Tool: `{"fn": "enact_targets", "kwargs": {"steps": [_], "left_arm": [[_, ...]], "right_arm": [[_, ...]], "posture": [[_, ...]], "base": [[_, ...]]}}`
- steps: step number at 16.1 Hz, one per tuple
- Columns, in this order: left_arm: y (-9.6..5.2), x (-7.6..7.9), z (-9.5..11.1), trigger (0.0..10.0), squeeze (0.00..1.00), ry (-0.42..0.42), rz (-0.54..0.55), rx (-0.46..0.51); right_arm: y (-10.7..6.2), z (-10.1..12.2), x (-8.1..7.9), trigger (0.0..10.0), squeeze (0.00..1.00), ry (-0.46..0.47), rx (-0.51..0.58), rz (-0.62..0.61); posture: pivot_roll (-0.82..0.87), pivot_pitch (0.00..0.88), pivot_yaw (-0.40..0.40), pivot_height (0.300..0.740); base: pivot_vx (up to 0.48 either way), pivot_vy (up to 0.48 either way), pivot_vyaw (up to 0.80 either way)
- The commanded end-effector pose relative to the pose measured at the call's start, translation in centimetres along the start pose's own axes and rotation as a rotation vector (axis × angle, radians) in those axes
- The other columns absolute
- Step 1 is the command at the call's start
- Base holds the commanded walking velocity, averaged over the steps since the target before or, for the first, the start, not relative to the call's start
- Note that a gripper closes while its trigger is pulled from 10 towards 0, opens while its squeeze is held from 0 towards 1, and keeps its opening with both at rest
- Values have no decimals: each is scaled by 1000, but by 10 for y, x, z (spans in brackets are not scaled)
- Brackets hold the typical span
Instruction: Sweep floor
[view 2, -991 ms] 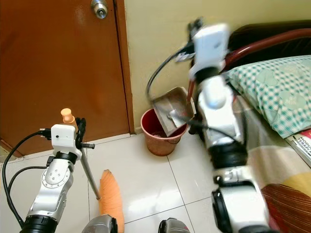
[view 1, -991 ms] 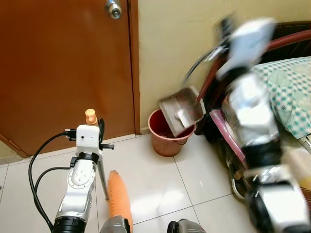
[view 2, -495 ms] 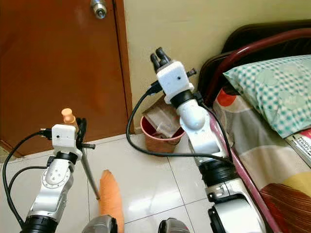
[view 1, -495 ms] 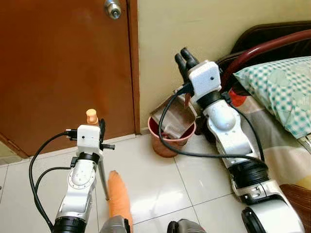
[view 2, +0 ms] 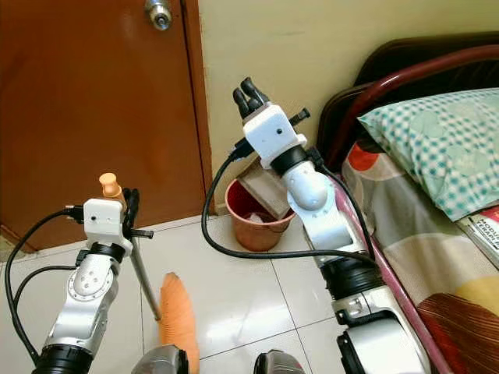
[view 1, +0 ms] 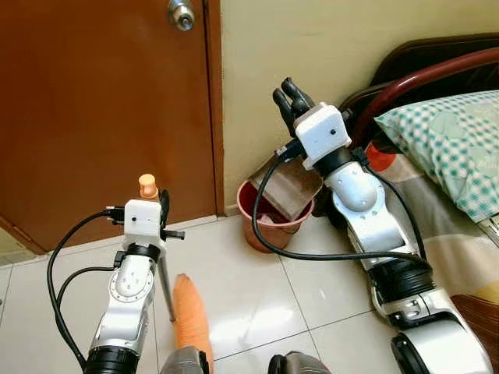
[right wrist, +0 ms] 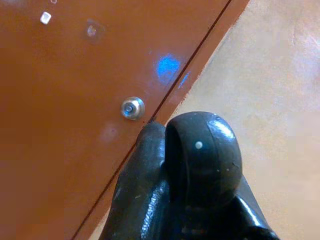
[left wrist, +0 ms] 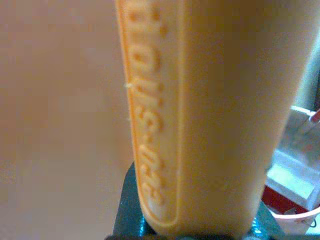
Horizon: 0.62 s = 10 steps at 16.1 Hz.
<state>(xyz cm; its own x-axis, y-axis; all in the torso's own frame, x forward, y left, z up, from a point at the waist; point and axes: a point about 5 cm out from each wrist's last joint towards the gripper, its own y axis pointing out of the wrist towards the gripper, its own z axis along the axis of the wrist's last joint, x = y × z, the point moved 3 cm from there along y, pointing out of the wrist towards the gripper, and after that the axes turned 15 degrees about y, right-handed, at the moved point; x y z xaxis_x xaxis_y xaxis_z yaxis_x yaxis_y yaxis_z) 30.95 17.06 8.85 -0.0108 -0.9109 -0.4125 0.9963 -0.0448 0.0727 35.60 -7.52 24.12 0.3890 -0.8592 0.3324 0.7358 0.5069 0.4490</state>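
Dustpan (view 1: 290, 187), grey and tipped steeply, rests just below the right hand (view 1: 287, 97) with its lower lip inside the red bucket (view 1: 269, 226) by the wall. That hand is raised, its two black fingers (right wrist: 200, 155) pressed together and empty, a dark rounded fingertip showing in the right wrist view. The step looks like emptying the sweepings into the bucket. To do it well, first grip the dustpan, keep the pan's lip under the hand and inside the bucket rim, tilt until the tray is near vertical, and perhaps give a small tap so dust falls in, not onto the tiled floor (view 1: 257, 288). The left hand (view 1: 160, 214) pinches the orange broom handle (view 1: 146, 185) upright, the orange bristles (view 1: 189, 319) resting on the floor just below and beside it; hold it steady, well apart from the bucket.
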Motion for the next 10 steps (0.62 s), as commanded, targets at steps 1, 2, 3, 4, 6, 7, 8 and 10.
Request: {"fn": "enact_targets", "kwargs": {"steps": [1,2,3,4,6,7,8,10], "left_arm": [[-2,5,-8,10000,0,22,-36,-41],[-2,5,-9,10000,0,21,-35,-42],[-2,5,-9,10000,0,21,-35,-42],[-1,5,-9,10000,0,21,-34,-42],[-1,6,-9,10000,0,21,-35,-42],[0,6,-9,10000,0,20,-36,-41],[0,6,-8,10000,0,20,-36,-40],[3,6,-6,10000,0,20,-34,-32]], "right_arm": [[12,35,8,10000,0,-37,139,-14],[19,50,15,10000,0,-7,184,-41],[19,50,15,10000,0,-7,184,-41],[21,55,17,10000,0,4,197,-48],[28,68,23,10000,0,60,240,-80],[33,76,27,10000,0,95,261,-92],[36,82,29,10000,0,118,274,-98],[41,94,33,10000,0,181,301,-117]], "posture": [[-9,28,-13,740],[-12,22,-12,740],[-12,22,-12,740],[-12,22,-12,740],[-13,17,-11,740],[-13,10,-11,740],[-13,10,-11,740],[-13,0,-12,740]], "base": [[0,0,0],[0,0,0],[0,0,0],[0,0,0],[0,0,0],[0,0,0],[0,0,0],[0,0,0]]}}
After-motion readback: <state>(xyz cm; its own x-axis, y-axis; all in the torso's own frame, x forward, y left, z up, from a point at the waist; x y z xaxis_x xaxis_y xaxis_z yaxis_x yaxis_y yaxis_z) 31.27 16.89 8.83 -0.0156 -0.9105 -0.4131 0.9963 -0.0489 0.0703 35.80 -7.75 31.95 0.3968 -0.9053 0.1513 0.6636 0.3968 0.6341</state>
